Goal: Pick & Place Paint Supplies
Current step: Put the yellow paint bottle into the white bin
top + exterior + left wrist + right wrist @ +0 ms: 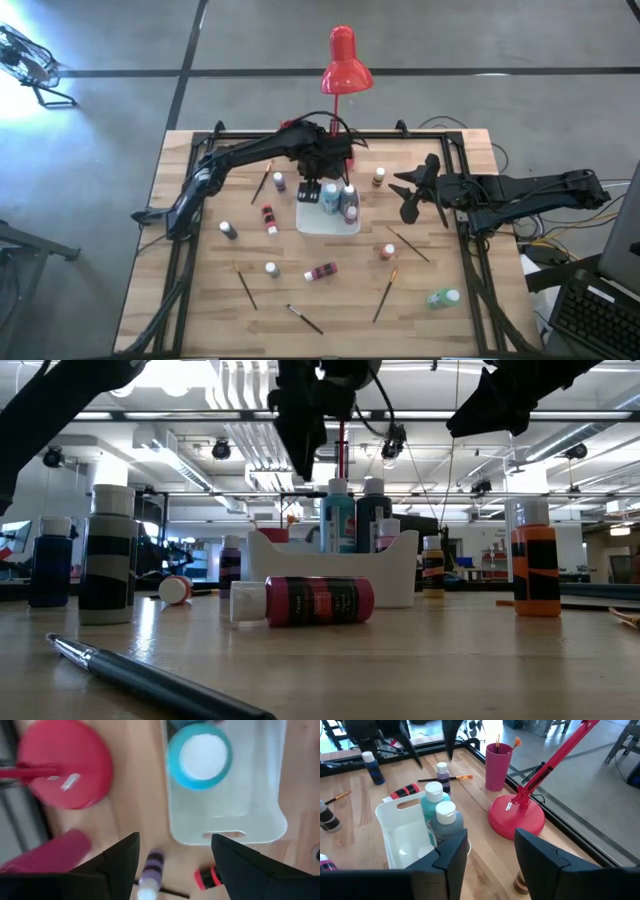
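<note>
A white tray (325,224) in the middle of the table holds a teal bottle (200,755) and a darker blue bottle (447,822), both upright. My left gripper (175,840) hangs open above the tray's left end, pointing down, with nothing between its fingers. A purple bottle (152,867) stands on the table below the gap. My right gripper (490,845) is raised to the right of the tray, open and empty. More bottles lie or stand on the wood: a red one (268,218), a magenta one (322,271) on its side, an orange one (387,251) and a green one (443,297). Several brushes (385,293) lie among them.
A red desk lamp (345,62) stands at the table's far edge, its base (516,817) close to the tray. A pink cup (496,767) with brushes stands beside it. A black frame (470,250) runs along the table's sides. A dark paintbrush (150,678) lies near the front edge.
</note>
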You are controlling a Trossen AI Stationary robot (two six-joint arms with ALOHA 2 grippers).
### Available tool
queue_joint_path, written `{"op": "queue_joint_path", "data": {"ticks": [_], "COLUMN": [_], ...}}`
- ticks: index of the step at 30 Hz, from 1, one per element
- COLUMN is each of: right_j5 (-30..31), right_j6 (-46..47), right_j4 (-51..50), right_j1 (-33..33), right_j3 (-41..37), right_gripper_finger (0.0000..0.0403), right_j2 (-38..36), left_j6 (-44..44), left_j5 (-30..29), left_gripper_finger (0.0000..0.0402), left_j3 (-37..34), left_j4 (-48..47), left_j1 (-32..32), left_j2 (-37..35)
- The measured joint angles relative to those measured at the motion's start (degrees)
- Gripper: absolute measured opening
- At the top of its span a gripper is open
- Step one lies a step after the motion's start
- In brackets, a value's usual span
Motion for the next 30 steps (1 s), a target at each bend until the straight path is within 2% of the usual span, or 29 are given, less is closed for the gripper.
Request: {"op": "queue_joint_path", "data": {"ticks": [2, 7, 15, 20, 30], "right_j5": [0.0, 0.0, -0.1, -0.3, -1.6], "right_j6": [0.0, 0.1, 1.2, 2.5, 2.6], "right_j4": [0.0, -1.6, -3.2, -4.4, -5.7], "right_j1": [0.0, 0.0, 0.0, 0.0, 0.0], "right_j3": [0.0, 0.0, 0.0, 0.0, 0.1], "right_gripper_finger": [0.0167, 0.0178, 0.0190, 0.0191, 0.0172], "right_j2": [0.0, 0.0, 0.0, -0.1, -0.1], "left_j6": [-1.7, -3.7, -9.0, -12.1, -18.2], "left_j5": [-0.9, -1.0, -1.7, -3.3, -6.1], "left_gripper_finger": [0.0251, 0.0251, 0.0251, 0.0251, 0.0252], "left_j3": [1.7, 0.5, -8.3, -19.6, -48.7], "left_j4": [0.8, 2.9, 11.0, 19.7, 40.5], "left_j1": [0.0, -0.1, -0.9, -1.6, -3.6], "left_j2": [-1.2, -8.1, -21.1, -30.8, -50.5]}}
